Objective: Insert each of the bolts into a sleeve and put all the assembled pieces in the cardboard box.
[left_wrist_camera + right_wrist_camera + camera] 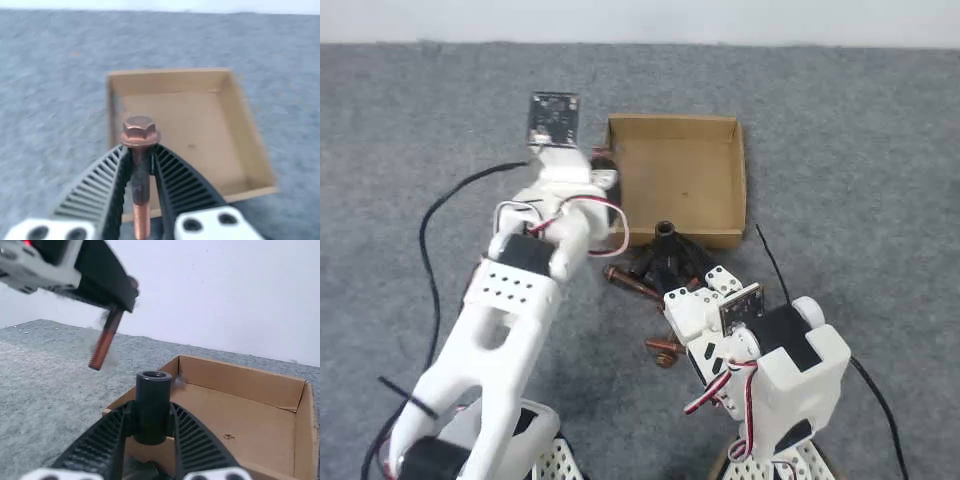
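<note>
Left pincer (141, 152) clamps copper-coloured hex-head metal bolt (139, 131) | right pincer (151, 411) grips upright black cylindrical sleeve (152, 390), bolt tip above it, offset and tilted | we judge: straighten, centre over sleeve, lower slowly

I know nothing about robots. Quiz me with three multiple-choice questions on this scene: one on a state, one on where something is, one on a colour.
1. How is the cardboard box?
A) open-topped, nothing seen inside
B) full of assembled pieces
C) closed by a lid

2. Where is the copper bolt seen in the left wrist view?
A) lying in the box
B) clamped in the left gripper, held in the air
C) pushed into a sleeve

3. What colour is the sleeve in the right gripper?
A) white
B) copper
C) black

Answers:
1 A: the high view shows its bare floor.
2 B: the fingers close on its shank, and the right wrist view shows it hanging in the air.
3 C: a black tube stands upright between the fingers.
</note>
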